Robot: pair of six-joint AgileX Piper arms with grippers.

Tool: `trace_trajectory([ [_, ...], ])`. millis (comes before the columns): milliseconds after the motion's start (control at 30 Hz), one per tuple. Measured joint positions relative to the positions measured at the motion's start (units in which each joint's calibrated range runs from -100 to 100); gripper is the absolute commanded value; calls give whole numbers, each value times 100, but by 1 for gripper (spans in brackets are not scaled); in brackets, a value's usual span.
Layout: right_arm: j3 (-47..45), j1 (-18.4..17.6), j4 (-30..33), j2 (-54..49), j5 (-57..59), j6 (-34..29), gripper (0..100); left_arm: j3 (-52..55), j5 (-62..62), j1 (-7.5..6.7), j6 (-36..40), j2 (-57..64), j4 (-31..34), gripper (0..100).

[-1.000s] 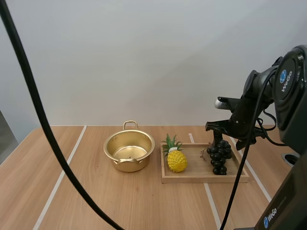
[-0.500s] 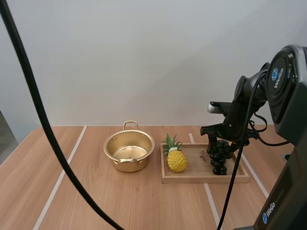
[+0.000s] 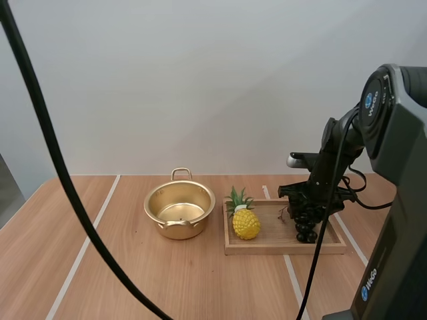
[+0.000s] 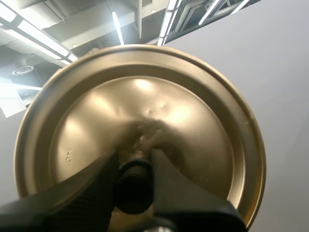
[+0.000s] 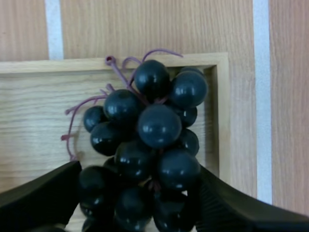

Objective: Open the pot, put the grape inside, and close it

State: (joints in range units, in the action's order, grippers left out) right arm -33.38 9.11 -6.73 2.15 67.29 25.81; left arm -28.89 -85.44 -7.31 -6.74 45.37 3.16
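Showing the pot [image 3: 179, 208] open, its lid [image 4: 193, 121] pinched by the knob [image 4: 133, 183] in the left gripper [image 4: 133, 166]; right gripper [image 5: 139, 170], fingers [image 5: 38, 200] spread, flanks the grapes [image 5: 149, 125] on the right-hand tray [image 3: 267, 246], not yet lifted or potted.

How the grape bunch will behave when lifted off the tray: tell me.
The bunch of grapes is many round berries on thin stems, so it will probably sag and swing. Its smooth, glossy skins may slip in the right gripper.
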Motion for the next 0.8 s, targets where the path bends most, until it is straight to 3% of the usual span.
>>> trace_trajectory([
  [467,0,0,-7,381,-345,0,100,0,0,0,0,0,0,0],
  [500,0,0,-7,381,-345,0,92,0,0,0,0,0,0,0],
  [533,0,0,-7,381,-360,0,66,0,0,0,0,0,0,0],
  [600,0,0,-7,381,-360,0,0,0,0,0,0,0,0,0],
  [800,0,0,-10,387,-300,0,0,0,0,0,0,0,0,0],
])
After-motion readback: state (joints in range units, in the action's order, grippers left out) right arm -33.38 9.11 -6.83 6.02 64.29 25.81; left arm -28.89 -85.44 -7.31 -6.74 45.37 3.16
